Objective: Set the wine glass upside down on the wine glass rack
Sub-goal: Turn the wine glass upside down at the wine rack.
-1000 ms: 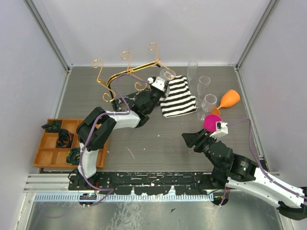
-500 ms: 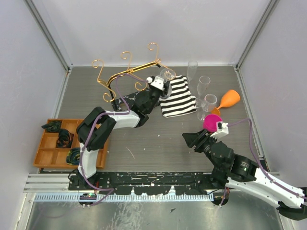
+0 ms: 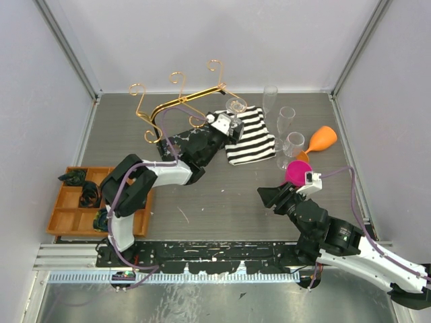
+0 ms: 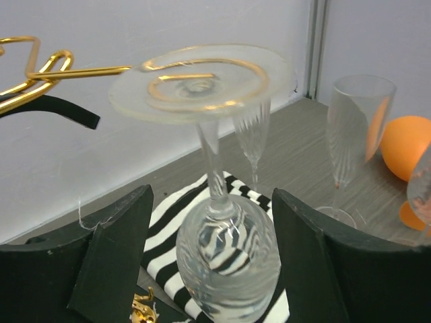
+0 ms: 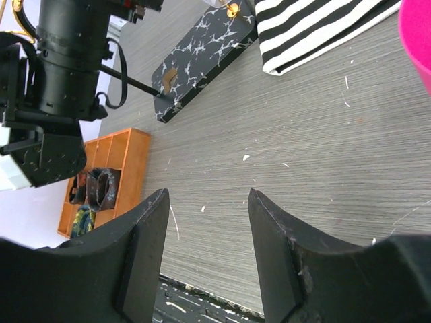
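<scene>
the wine glass (image 4: pixel 222 256) is hung upside down on a scroll of the wine glass rack (image 4: pixel 81 70), mid-frame, between the parted fingers of the left gripper (image 4: pixel 212 229). a grey wood-grain table (image 3: pixel 222 195) is enclosed by pale walls (image 3: pixel 202 40).

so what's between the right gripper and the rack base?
Nothing: in the right wrist view only bare grey table, flecked white, runs from the right gripper to the black marbled base of the wine glass rack.
</scene>
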